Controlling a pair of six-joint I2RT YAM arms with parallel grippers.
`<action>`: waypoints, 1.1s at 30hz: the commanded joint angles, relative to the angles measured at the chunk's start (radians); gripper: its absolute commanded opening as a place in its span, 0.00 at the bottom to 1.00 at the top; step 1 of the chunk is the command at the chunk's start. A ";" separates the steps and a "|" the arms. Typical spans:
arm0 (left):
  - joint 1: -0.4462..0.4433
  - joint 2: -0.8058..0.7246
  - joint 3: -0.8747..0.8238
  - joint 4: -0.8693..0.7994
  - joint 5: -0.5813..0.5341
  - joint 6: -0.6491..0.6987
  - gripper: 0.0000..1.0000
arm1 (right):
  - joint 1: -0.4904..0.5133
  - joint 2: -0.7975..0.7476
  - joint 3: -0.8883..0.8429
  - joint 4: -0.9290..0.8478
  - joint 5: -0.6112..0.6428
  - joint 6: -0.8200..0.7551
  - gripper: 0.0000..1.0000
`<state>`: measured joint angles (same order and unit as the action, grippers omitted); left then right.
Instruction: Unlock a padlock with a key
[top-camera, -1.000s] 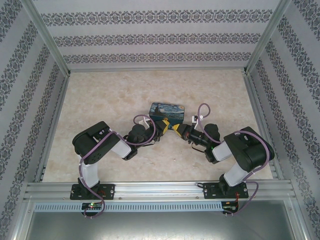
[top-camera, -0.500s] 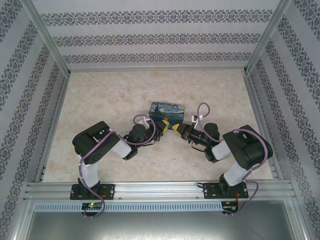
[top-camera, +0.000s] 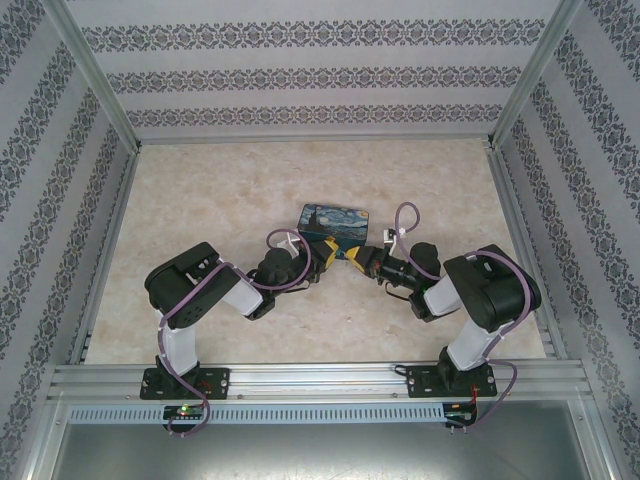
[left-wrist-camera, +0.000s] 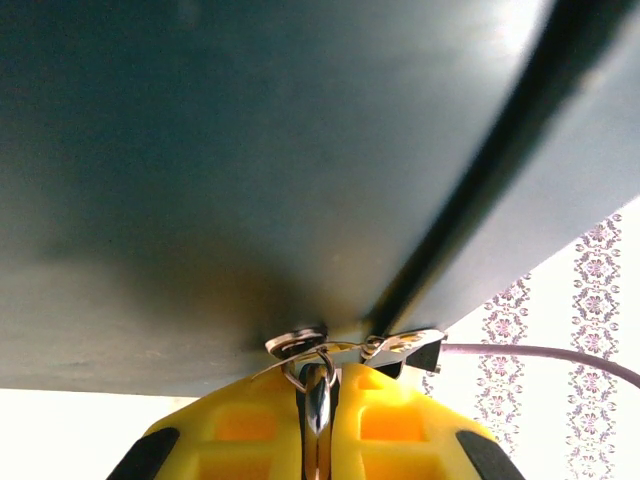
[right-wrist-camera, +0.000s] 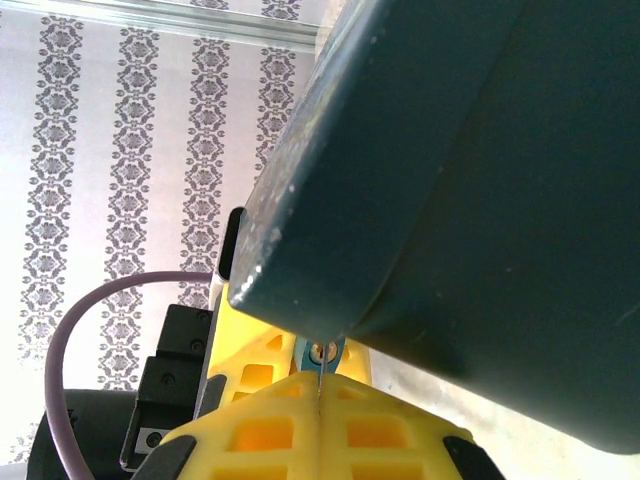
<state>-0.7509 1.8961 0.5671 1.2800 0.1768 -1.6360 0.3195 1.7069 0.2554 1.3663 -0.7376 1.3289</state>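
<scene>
Both grippers meet just in front of a painted box at the table's middle. My left gripper is shut on the padlock: a shiny metal part is pinched between its yellow fingers, with a small ring and spare keys hanging at the tips. In the right wrist view the padlock's blue body shows its keyhole between those fingers. My right gripper is shut on the key, a thin blade seen edge-on, its tip at the keyhole.
The box's dark side stands close to both grippers. Aluminium rails and patterned walls fence the marbled table. The right arm's purple cable loops beside the box.
The right arm's elbow has edged left, its gripper and the key staying nearly in place. The left arm has stayed still.
</scene>
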 joint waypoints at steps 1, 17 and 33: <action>-0.024 -0.022 0.037 0.093 0.096 -0.016 0.00 | -0.015 0.023 0.028 0.016 0.019 -0.035 0.00; -0.031 -0.036 0.040 0.103 0.082 -0.036 0.00 | -0.032 0.059 0.049 0.018 -0.019 -0.049 0.00; -0.049 -0.031 0.043 0.099 0.024 -0.039 0.00 | 0.074 0.011 0.002 0.019 0.102 0.000 0.00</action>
<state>-0.7643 1.8961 0.5671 1.2793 0.1593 -1.6630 0.3630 1.7287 0.2626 1.3792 -0.6430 1.3186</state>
